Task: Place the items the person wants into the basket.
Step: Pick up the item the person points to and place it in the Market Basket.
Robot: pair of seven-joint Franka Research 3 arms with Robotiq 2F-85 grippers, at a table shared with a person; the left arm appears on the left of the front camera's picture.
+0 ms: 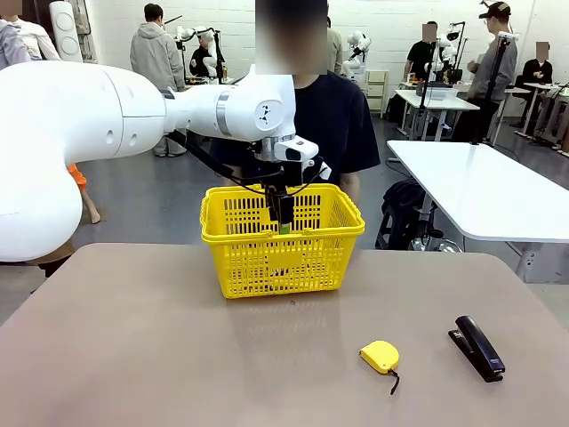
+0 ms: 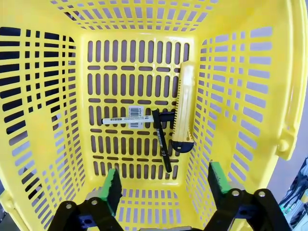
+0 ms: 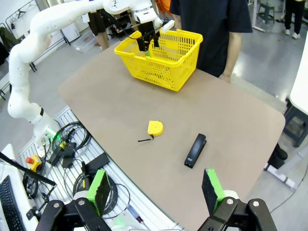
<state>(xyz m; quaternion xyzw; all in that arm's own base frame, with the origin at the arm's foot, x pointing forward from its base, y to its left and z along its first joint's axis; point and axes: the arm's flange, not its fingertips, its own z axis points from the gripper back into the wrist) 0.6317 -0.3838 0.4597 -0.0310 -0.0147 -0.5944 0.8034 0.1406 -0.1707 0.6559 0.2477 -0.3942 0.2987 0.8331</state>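
Closest to the robot, the right gripper (image 3: 154, 192) hangs high off the near side of the table (image 1: 178, 356) with its green fingers (image 3: 100, 190) spread wide and nothing between them, so it is out of the way. Next on the table lie the yellow tape measure (image 1: 380, 356) and the black stapler (image 1: 480, 347), well apart from each other and both outside the basket; they do not look like wanted things, and one mistake would be grabbing either of them and dropping it in. Farther on stands the yellow basket (image 1: 283, 267), and the left gripper (image 1: 284, 221) hangs just inside its open top, fingers (image 2: 113, 188) wide and empty. Down on the basket floor lie the white marker (image 2: 127, 120), the thin black pen (image 2: 161, 142) lying across it, and the utility knife (image 2: 184, 108) next to one wall (all three look to be in already). The trouble here could be the gripper's way out: if the left arm swings sideways before it lifts, it may catch the rim or a folded handle (image 2: 288, 115) and drag or tip the basket. Behind the basket stands the person (image 1: 333, 116), very near, so a shove could push it off the far edge toward them
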